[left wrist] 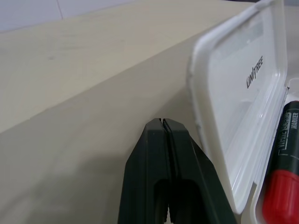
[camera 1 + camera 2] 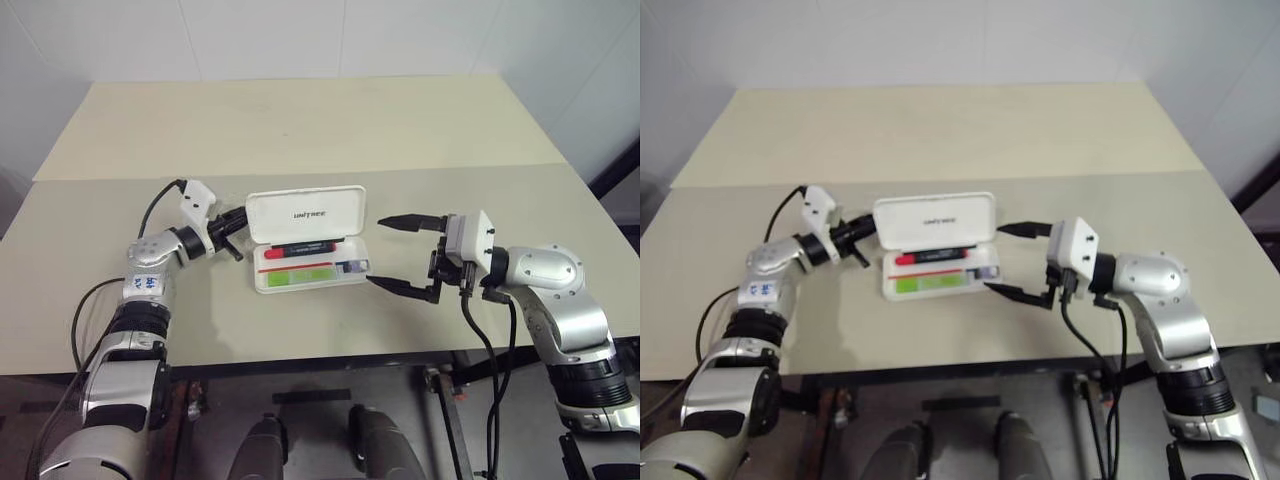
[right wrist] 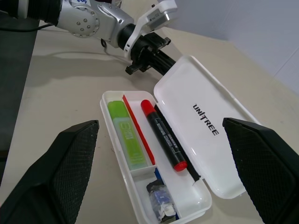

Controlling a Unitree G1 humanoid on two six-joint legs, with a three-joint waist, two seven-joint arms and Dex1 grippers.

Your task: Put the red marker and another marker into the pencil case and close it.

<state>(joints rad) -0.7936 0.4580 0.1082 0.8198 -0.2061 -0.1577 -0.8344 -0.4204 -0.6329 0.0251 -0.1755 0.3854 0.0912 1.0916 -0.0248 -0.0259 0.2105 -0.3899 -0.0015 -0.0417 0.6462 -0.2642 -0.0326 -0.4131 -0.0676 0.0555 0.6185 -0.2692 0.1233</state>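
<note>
The pencil case point(image 2: 308, 242) lies open on the worktop point(image 2: 300, 130), its lid propped upright. Inside, the red marker point(image 3: 163, 134) and the green pencil-lead case point(image 3: 126, 135) rest in side-by-side compartments. My left tool point(image 2: 232, 232), fingers pressed together, sits behind the lid's edge; my right tool point(image 2: 400, 255) stands spread wide beside the case.

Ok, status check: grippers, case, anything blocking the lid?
Left gripper shut, behind the raised lid. Right gripper open, empty. White hard-plastic pencil case open; red-capped black marker and lime-green pencil-lead case inside. Nothing blocking the lid.
</note>
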